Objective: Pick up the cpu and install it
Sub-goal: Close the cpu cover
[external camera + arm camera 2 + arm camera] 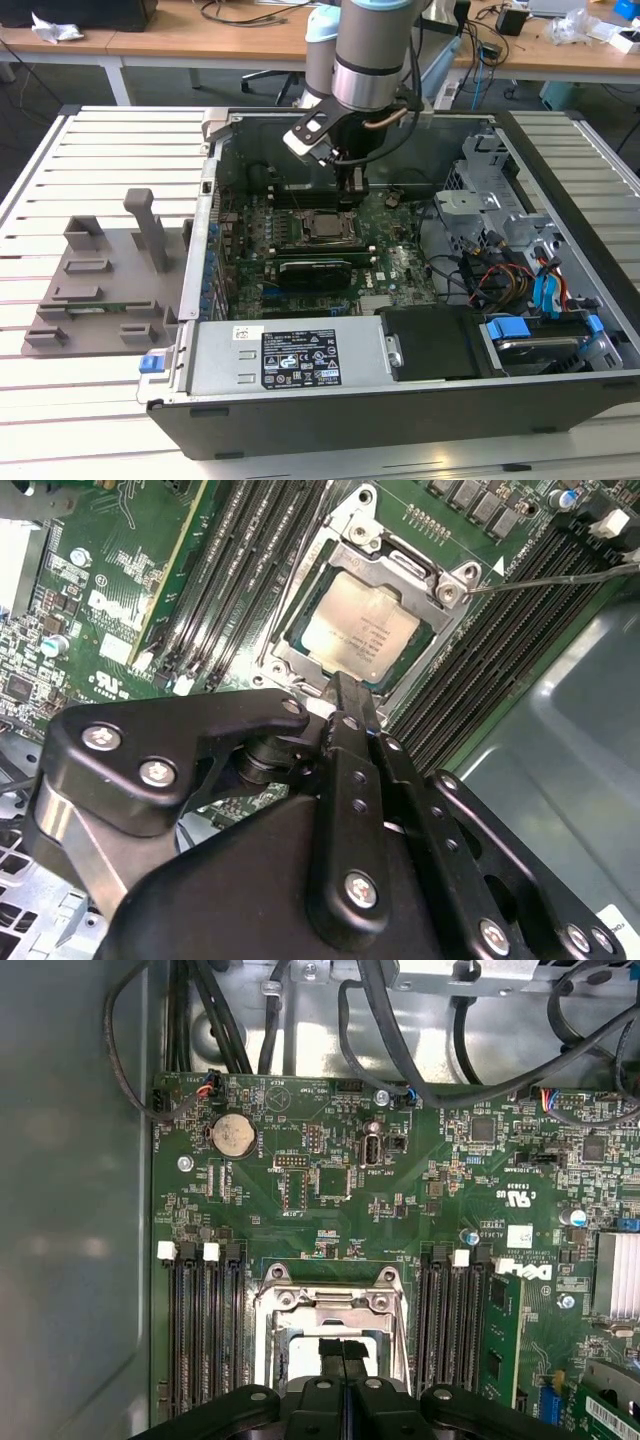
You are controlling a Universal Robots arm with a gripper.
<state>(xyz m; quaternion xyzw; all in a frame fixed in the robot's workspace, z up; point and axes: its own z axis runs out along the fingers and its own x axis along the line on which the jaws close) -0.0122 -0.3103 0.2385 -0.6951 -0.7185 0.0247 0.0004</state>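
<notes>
The cpu [365, 630], a square chip with a silver-grey top, lies flat in the metal socket frame [452, 580] on the green motherboard [400, 262]. In the exterior view the cpu [322, 226] sits in the middle of the open computer case. My gripper [351, 187] hangs just above the socket, toward the exterior view's right of the chip. In the second wrist view the gripper [344, 683] has its black fingers pressed together, tips by the cpu's near edge. The first wrist view shows the gripper [343, 1347] shut over the socket opening, with nothing between the fingers.
Black memory slots [250, 570] flank the socket on both sides. A grey plastic holder tray [100, 290] rests on the slatted table at the exterior view's left. Cables and drive bays [520, 270] fill the case's right side. A thin metal lever [560, 578] juts from the socket corner.
</notes>
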